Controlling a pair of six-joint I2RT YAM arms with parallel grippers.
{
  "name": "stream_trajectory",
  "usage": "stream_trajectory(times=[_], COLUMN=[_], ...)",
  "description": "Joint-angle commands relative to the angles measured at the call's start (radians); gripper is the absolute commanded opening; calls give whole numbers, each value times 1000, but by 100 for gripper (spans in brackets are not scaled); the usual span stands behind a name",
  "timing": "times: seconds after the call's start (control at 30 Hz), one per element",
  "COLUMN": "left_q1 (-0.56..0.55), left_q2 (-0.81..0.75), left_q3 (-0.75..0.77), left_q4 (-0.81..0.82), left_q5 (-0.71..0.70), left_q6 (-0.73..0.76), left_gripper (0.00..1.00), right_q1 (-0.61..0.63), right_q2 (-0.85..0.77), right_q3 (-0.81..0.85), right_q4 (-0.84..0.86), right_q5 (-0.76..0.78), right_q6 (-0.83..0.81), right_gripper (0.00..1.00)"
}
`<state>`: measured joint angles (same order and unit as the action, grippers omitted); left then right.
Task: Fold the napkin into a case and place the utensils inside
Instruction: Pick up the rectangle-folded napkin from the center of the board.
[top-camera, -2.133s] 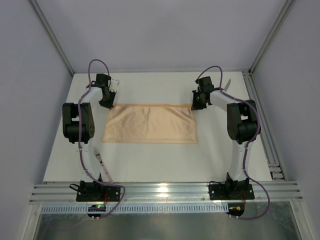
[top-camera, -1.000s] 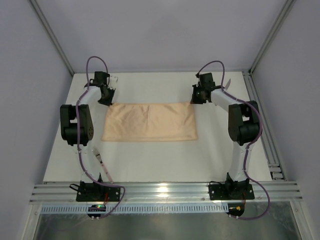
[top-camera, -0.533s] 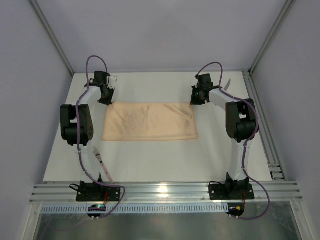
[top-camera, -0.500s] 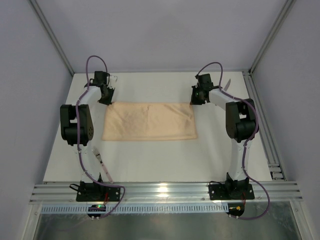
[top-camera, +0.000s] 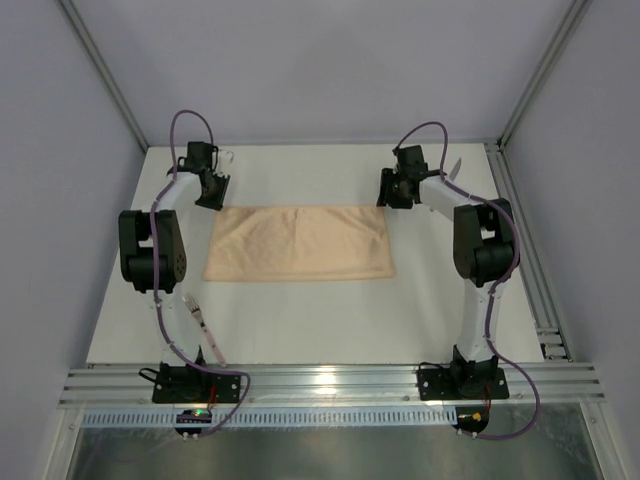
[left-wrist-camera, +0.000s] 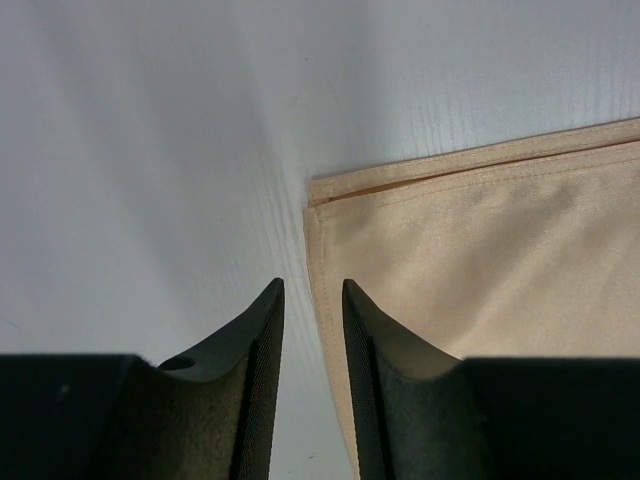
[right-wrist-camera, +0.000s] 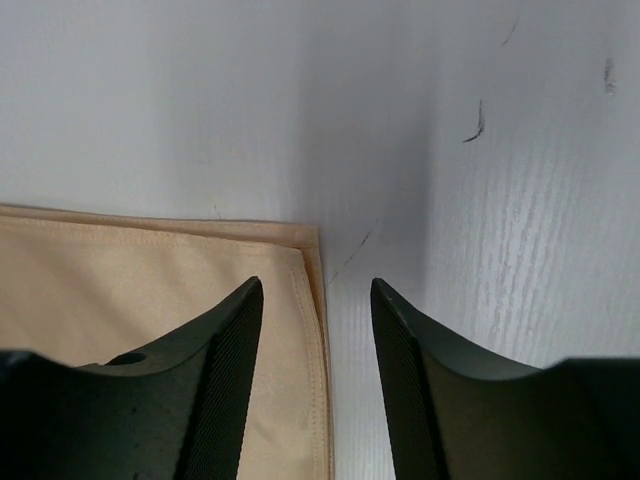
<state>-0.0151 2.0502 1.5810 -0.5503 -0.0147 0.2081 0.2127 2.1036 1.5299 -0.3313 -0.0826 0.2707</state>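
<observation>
Napkin: folded flat, long axis 9-to-3 o'clock.
Left gripper: jaws slightly parted, empty, over its 10 o'clock corner.
Right gripper: parted, empty, 2 o'clock corner.

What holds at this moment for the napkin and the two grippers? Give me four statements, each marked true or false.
The napkin lies flat as a doubled rectangle. True.
The left gripper is clamped on a napkin corner. False: its jaws stand apart with nothing between them, and the corner lies free just ahead.
The right gripper is open at the napkin's far right corner. True.
The napkin hangs over the edge of the table. False: it lies wholly on the table.
</observation>
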Motion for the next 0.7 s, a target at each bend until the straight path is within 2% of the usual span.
stream_trajectory(times=[0.0,0.07,0.13,0.17,0.2,0.23,0.27,0.3,0.37,0.43,0.67], left_q1=[9,9,7,6,-2,-9,-17,-22,-25,-25,-26], left_q2=[-133,-206,-267,-335,-369,-399,-427,-473,-502,-519,-487], left_q3=[-1,-30,-76,-146,-189,-234,-278,-367,-442,-532,-644], left_q4=[20,1,-28,-61,-80,-98,-130,-143,-161,-162,-79], left_q5=[6,12,113,143,160,173,171,168,139,105,-14], left_q6=[-7,-9,-15,-10,-3,19,31,40,59,62,68], left_gripper=[32,31,26,23,20,17,13,12,10,10,9], right_q1=[4,30,59,97,117,138,180,200,247,263,266], right_q2=[-158,-255,-325,-393,-424,-448,-473,-508,-528,-541,-533], right_q3=[-16,-78,-176,-213,-250,-323,-359,-391,-485,-566,-743], right_q4=[-3,-5,11,18,26,38,43,51,87,129,201], right_q5=[67,139,168,172,165,153,143,101,19,-70,-54], right_q6=[-16,-27,-39,-42,-38,-33,-27,-18,15,66,130], right_gripper=[53,54,53,50,46,35,30,25,13,6,4])
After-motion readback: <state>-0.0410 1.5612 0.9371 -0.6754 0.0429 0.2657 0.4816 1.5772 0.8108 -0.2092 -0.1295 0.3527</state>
